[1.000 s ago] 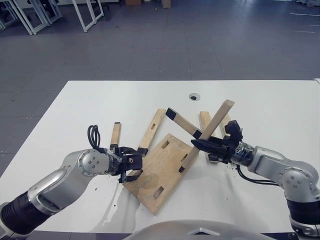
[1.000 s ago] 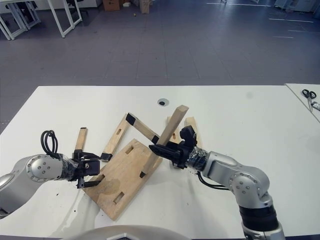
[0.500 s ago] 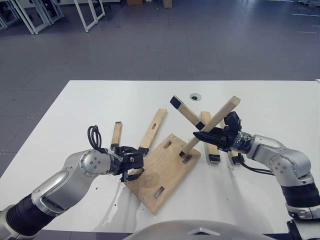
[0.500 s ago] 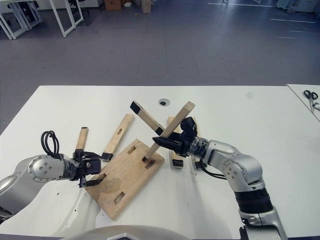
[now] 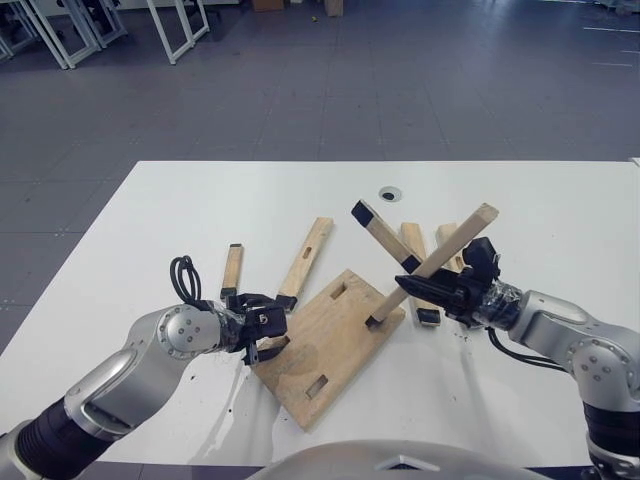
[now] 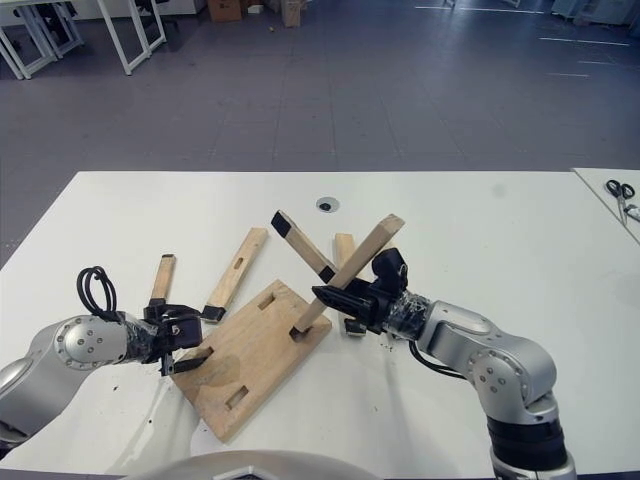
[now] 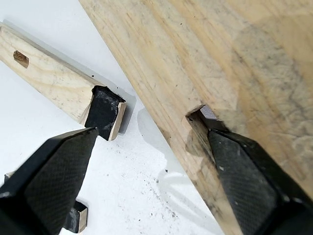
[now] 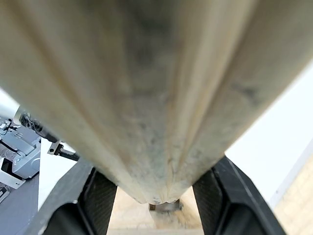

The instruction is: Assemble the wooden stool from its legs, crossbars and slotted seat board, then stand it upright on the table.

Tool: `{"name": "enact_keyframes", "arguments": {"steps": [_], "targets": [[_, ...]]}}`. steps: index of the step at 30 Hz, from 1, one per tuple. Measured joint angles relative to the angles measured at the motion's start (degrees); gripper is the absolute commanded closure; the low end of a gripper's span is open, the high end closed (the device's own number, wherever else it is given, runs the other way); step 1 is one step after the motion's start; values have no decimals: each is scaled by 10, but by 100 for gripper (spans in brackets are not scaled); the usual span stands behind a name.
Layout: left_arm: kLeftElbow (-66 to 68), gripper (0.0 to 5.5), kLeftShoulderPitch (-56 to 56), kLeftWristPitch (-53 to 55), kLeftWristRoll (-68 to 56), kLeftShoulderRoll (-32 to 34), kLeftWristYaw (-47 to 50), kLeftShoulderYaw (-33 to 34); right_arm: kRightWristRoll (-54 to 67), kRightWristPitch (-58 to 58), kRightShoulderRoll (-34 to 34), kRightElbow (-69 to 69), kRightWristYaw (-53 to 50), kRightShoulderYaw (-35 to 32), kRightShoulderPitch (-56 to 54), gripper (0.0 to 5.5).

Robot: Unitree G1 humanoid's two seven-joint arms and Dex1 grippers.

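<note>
The job is at fitting the legs. The right claw is clamped tight on a pale leg, which leans steeply with its foot on the seat board, right by a slot near the board's right corner. A second leg with a black tip crosses it and rides along in the air. The board lies flat on the desk.

The left claw is at the board's left corner with its fingers spread. One rests on the wood at a slot and the other is over bare desk, so it grips nothing.

I'd say the next move is to line the foot up square over the slot and press it home, with the left claw bracing the board so it doesn't skid.

Four spare sticks lie beyond the board: a long stick, a short stick, and two more sticks behind the crossed legs. The white desk has a cable hole, dark specks, and scissors at its right edge. Beyond it are a grey floor and white metal frames.
</note>
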Motion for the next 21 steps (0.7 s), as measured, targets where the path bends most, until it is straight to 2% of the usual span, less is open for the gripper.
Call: {"name": "enact_keyframes", "arguments": {"steps": [8, 15, 21], "targets": [[0, 132, 0, 6, 5, -10, 0, 0, -48, -48, -23, 13, 40, 23, 12, 347], [-13, 132, 0, 27, 3, -26, 8, 2, -170, -144, -33, 21, 46, 120, -31, 347], [-34, 132, -11, 85, -3, -57, 16, 2, -230, -146, -27, 68, 44, 201, -111, 347]]}}
